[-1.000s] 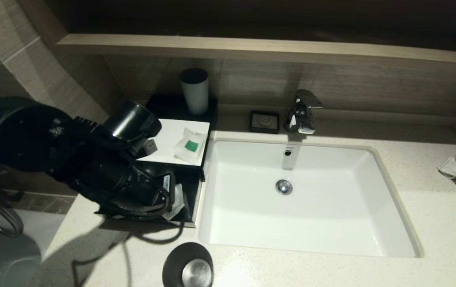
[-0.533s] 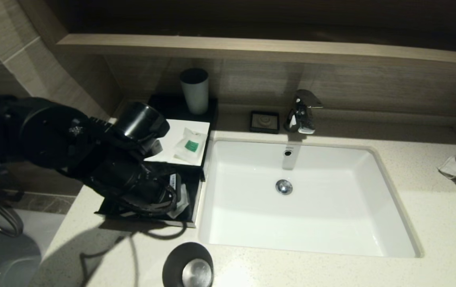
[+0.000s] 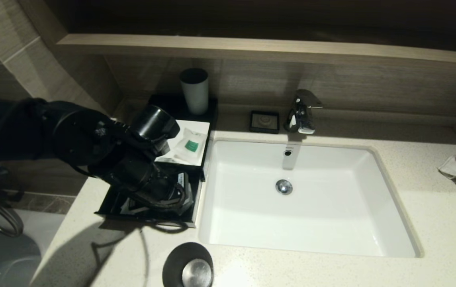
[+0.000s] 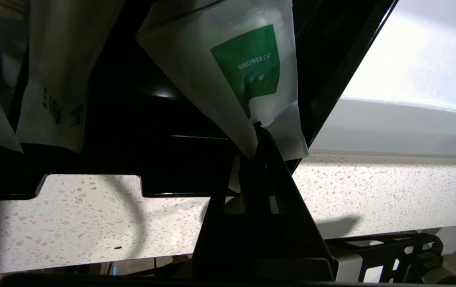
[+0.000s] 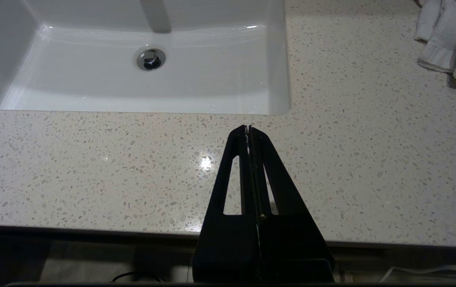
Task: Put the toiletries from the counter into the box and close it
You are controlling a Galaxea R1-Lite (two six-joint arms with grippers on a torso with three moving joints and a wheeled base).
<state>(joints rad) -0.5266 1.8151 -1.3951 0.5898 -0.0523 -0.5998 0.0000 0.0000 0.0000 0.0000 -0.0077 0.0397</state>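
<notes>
The left gripper (image 4: 256,133) is clamped on one corner of the shower-cap sachet (image 4: 243,75), which hangs over the open drawer (image 3: 112,201) of the box (image 3: 206,161) at centre left of the head view. The drawer floor lies directly beneath; two long sachets (image 4: 58,79) already rest inside. Another small sachet (image 3: 190,145) waits on the box's white top. The right gripper (image 5: 248,133) is shut, parked above the speckled counter (image 5: 371,139) beside the sink (image 3: 331,223).
</notes>
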